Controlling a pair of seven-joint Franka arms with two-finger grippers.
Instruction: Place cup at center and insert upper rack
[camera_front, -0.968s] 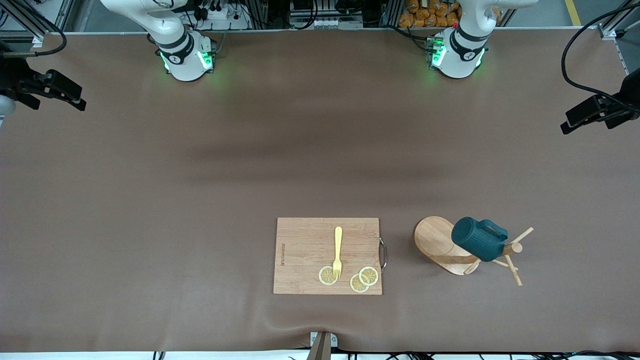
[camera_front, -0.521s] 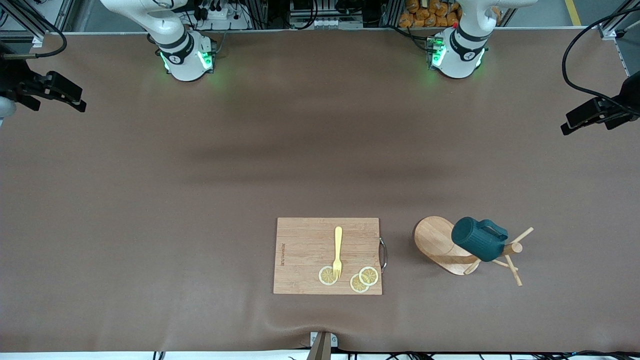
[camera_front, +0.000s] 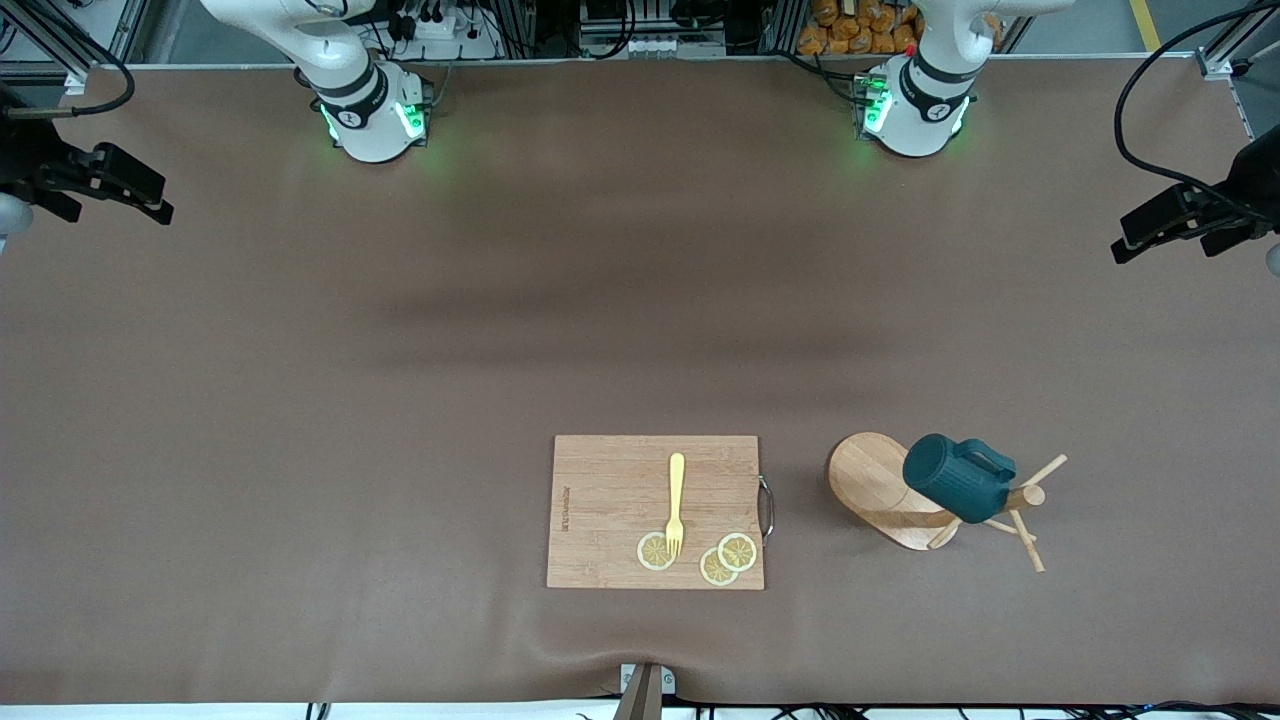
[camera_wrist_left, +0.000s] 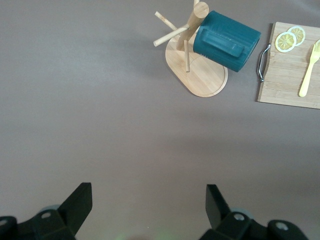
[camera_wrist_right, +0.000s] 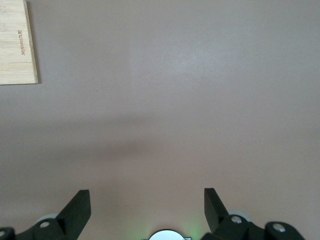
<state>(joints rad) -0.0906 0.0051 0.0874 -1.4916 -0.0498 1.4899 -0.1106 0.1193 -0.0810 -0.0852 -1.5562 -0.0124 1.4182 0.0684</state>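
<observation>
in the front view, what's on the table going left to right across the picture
right gripper → cutting board → yellow fork → lemon slices → board's metal handle → mug tree → teal cup hung on it → left gripper

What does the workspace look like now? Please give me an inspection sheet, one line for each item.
Surface: brown table cover, slightly rippled at the edge nearest the front camera.
Job's things: cup hangs tilted on the upper rack, which stands beside the cutting board, toward the left arm's end.
Clutter: cutting board carrying a yellow fork and three lemon slices.
Grippers: left gripper open, over bare table; right gripper open, over bare table; the right arm waits, the left arm moves slowly.
Cables: black cable looping near the left gripper.
Surroundings: equipment and frames along the table edge by the robots' bases.
</observation>
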